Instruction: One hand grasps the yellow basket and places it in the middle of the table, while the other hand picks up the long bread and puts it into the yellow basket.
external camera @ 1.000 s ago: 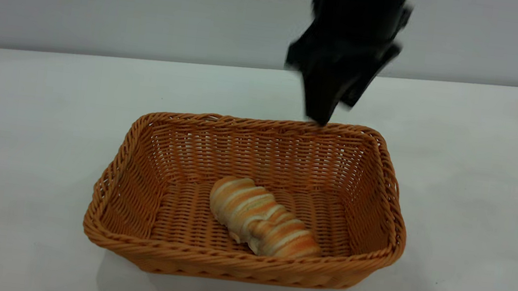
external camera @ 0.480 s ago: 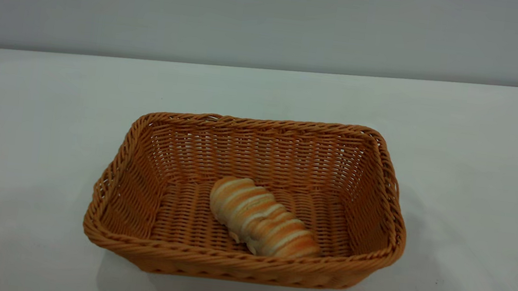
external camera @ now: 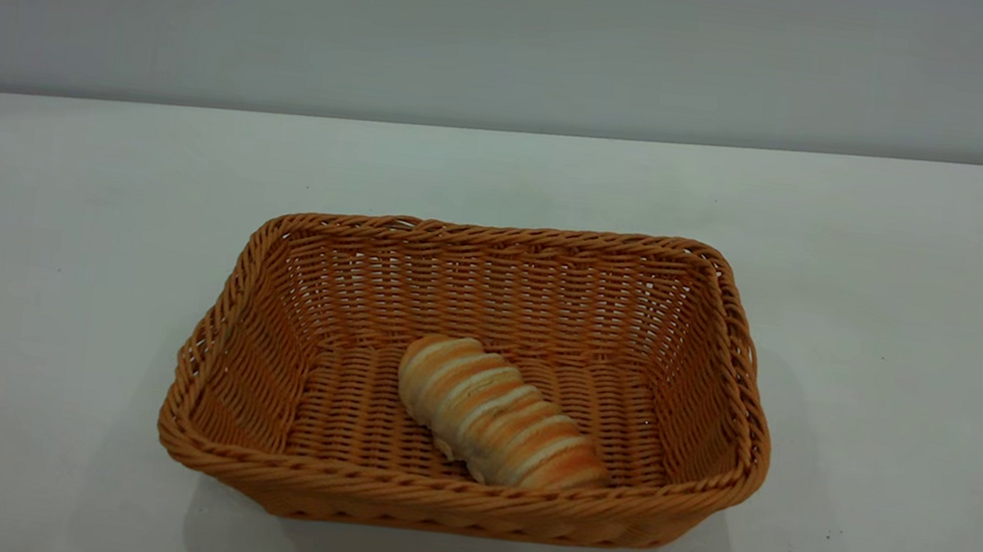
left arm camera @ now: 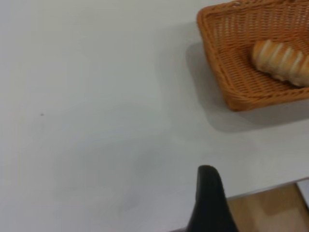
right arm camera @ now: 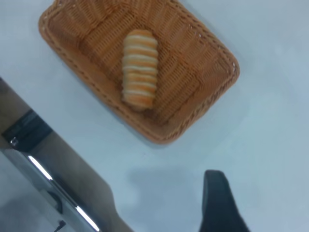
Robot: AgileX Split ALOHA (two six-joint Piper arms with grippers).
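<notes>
Bread, the long bread [external camera: 499, 413], lay inside the yellow basket [external camera: 732, 317], resting slantwise on the woven floor, one end toward the near rim, untouched by anything. That basket sat flat on the table [external camera: 913, 315], about at its middle in the exterior view, all four sides upright and its braided rim whole. Neither of my arms showed in that view. From my left wrist I saw a single dark fingertip [left arm camera: 208, 200] over bare table near its edge, well apart from the basket; from my right wrist, likewise one dark fingertip [right arm camera: 218, 203] above the tabletop, clear of the basket. Whether either set of fingers was spread or closed, I could not tell
</notes>
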